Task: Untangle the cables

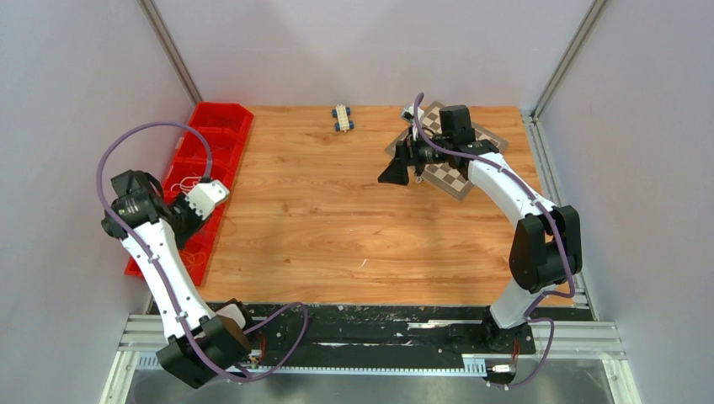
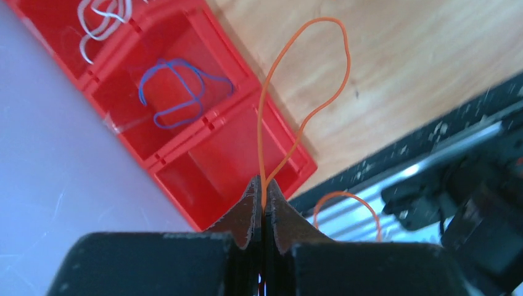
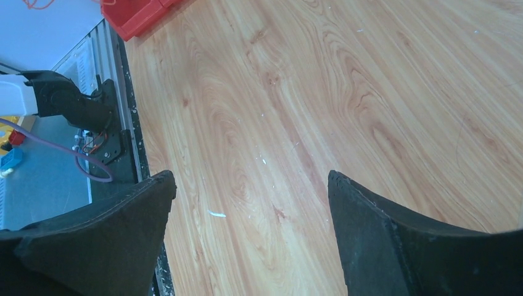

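My left gripper is shut on a thin orange cable. The cable rises from between the fingertips in a long loop, and a second arc of it shows lower right. In the top view this gripper hovers over the red bin at the table's left edge. A white cable lies in the bin's middle compartment and a blue cable in the next one nearer me. The near compartment under the gripper looks bare. My right gripper is open and empty above bare wood, just right of centre in the top view.
A chessboard lies under the right arm at the back right. A small toy block car stands at the back middle. Grey walls close in both sides. A black rail runs along the near table edge.
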